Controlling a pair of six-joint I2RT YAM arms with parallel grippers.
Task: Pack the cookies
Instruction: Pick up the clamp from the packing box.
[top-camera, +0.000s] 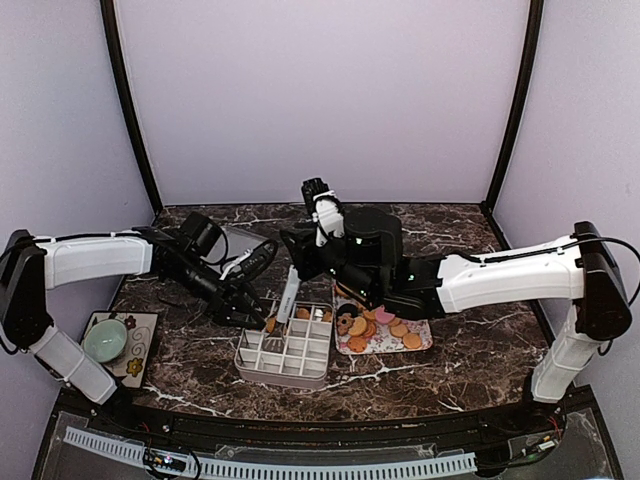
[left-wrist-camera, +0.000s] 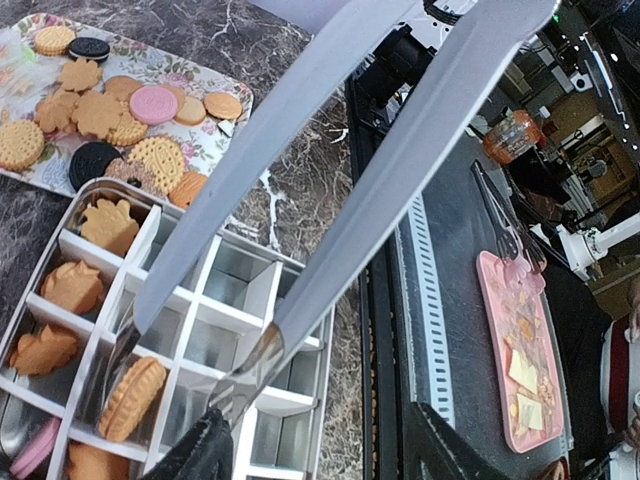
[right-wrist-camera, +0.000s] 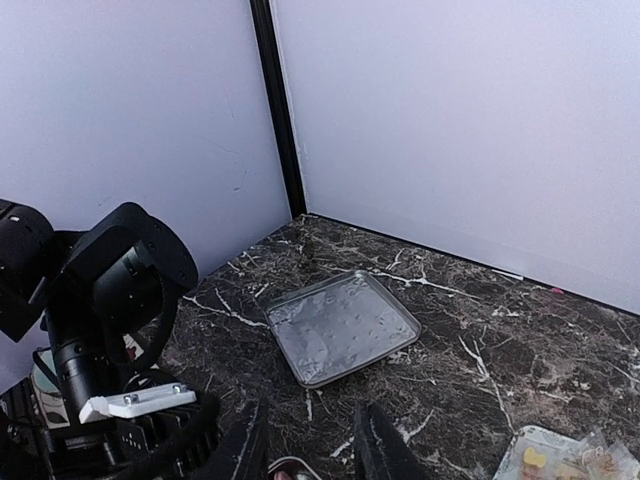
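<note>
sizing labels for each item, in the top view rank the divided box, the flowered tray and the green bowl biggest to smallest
1. divided box
2. flowered tray, partly hidden under the right arm, so it may match the box
3. green bowl, clearly smallest

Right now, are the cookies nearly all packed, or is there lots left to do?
Only partway. Done: about six packed cookies sit in the divided box. In hand: the metal tongs reach down to a round ridged cookie in one slot. Left: many loose cookies wait on the flowered tray, and several slots are empty.
</note>
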